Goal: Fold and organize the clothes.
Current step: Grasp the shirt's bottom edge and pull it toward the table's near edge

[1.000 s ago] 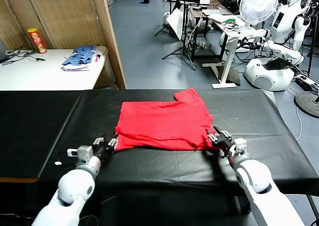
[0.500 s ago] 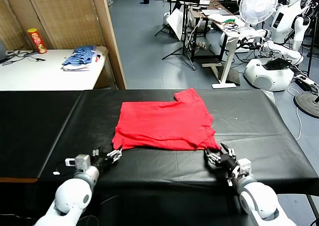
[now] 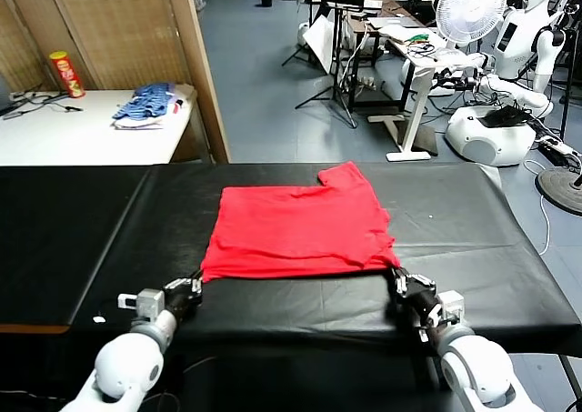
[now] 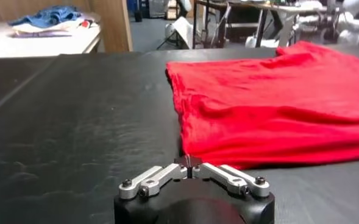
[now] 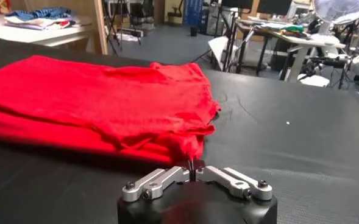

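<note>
Both arms reach low over the black table (image 3: 473, 230). The left gripper (image 3: 188, 287) pinches the red T-shirt (image 3: 296, 230) at its 7 o'clock corner; the right gripper (image 3: 402, 283) is clamped on the 5 o'clock corner. The shirt lies mid-table.

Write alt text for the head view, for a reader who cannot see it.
A red T-shirt, partly folded, lies flat on a black table, with the left end effector shut on its near left corner and the right end effector shut on its near right corner. Behind, a side table holds a blue-and-white fabric pile and a red can.
</note>
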Robot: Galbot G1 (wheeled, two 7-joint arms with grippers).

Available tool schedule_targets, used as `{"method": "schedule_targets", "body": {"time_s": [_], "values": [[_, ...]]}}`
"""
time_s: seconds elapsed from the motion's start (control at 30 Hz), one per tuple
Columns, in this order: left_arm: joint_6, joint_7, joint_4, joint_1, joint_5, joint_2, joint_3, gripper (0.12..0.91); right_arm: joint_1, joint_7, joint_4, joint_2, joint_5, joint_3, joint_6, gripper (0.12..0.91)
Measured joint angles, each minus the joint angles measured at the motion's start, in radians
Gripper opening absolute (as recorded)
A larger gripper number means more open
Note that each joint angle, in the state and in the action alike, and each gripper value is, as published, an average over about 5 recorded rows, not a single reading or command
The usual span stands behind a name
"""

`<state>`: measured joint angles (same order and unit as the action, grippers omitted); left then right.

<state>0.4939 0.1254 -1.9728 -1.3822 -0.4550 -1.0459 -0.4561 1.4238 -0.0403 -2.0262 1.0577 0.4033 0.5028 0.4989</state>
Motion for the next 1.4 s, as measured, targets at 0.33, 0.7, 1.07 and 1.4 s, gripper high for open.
{"method": "schedule_targets", "body": {"time_s": [0.33,0.7,1.07,1.4], "values": [[0.036,-0.001,-0.142,-0.133,-0.028,0.090,-0.053,0.125,0.132,-0.008,-0.094,0.007,-0.019,0.033,0.052,0.126],[0.046,-0.007,-0.250,-0.315,0.045,0.110,-0.132,0.125,0.236,-0.002,-0.180,0.029,-0.060,0.038,0.076,0.150],[0.113,0.020,-0.306,-0.390,0.019,0.100,-0.184,0.532,0.304,-0.027,-0.298,0.017,-0.041,0.083,0.151,0.681],[0.244,0.050,-0.414,-0.402,-0.131,0.149,-0.252,0.796,0.193,-0.077,-0.331,-0.031,0.102,0.144,0.141,0.798]]}}
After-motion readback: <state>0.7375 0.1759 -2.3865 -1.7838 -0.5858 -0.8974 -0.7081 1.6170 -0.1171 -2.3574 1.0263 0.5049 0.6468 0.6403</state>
